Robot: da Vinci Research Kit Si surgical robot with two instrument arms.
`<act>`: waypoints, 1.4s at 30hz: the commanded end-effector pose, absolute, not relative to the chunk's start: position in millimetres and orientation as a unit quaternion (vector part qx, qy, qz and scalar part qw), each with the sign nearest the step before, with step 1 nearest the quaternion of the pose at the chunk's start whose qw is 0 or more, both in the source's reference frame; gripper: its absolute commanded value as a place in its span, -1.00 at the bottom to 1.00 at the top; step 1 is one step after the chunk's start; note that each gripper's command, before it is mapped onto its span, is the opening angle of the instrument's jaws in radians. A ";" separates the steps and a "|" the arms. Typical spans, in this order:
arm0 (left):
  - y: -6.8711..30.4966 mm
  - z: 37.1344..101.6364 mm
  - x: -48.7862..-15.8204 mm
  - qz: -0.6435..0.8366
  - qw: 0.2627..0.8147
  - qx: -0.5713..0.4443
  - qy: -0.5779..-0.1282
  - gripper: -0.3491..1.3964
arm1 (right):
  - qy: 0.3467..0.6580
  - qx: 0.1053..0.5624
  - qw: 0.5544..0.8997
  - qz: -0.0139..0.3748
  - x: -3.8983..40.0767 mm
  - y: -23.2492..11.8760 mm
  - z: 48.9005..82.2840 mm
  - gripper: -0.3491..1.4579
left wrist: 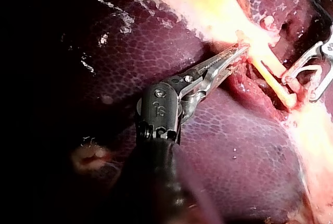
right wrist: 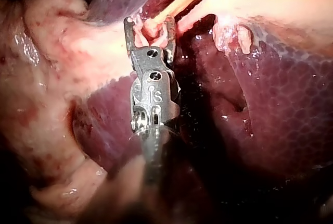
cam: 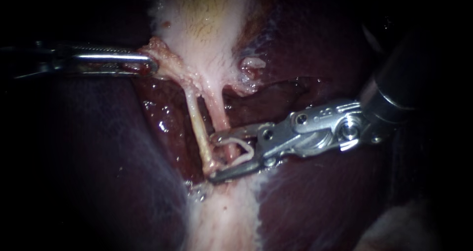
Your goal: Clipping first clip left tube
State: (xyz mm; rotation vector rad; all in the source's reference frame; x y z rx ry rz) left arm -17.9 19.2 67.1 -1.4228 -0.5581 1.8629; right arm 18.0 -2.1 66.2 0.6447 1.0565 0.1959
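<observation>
**Endoscope view.** The left instrument point(cam: 147, 63) entered from 9 o'clock. Its jaws were clamped on a tag of pale tissue point(cam: 158, 51) at the edge of the gallbladder point(cam: 207, 29), which lay at 12 o'clock. The liver point(cam: 74, 157) filled the field on both sides. Two tubes ran down from the gallbladder towards 6 o'clock. The left tube point(cam: 197, 123) was pale and thin. The right tube point(cam: 218, 110) was pinker and lay just beside it. The right instrument point(cam: 212, 158) entered from 3 o'clock. Its jaws stood wide apart and carried a white clip point(cam: 249, 156), with one leg along each jaw. The right tube crossed the gap between the jaws. The lower end of the left tube lay at the jaw tips. Contact between clip and tube could not be determined.

**Left wrist view.** The left instrument point(left wrist: 240, 51) had its jaws closed narrowly on the tissue at the gallbladder edge. The left tube point(left wrist: 270, 81) ran just ahead of the tips. Beyond it stood the right instrument point(left wrist: 299, 88), jaws wide.

**Right wrist view.** The right instrument point(right wrist: 149, 21) had its jaws spread. A pale tube point(right wrist: 177, 2) ran in between them, and its end sat in the gap.
</observation>
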 end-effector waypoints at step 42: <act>19.1 66.9 -18.2 0.722 0.358 -0.551 -0.216 -1.00 | 0.507 0.309 0.794 0.132 21.9 -1.7 74.1 -0.06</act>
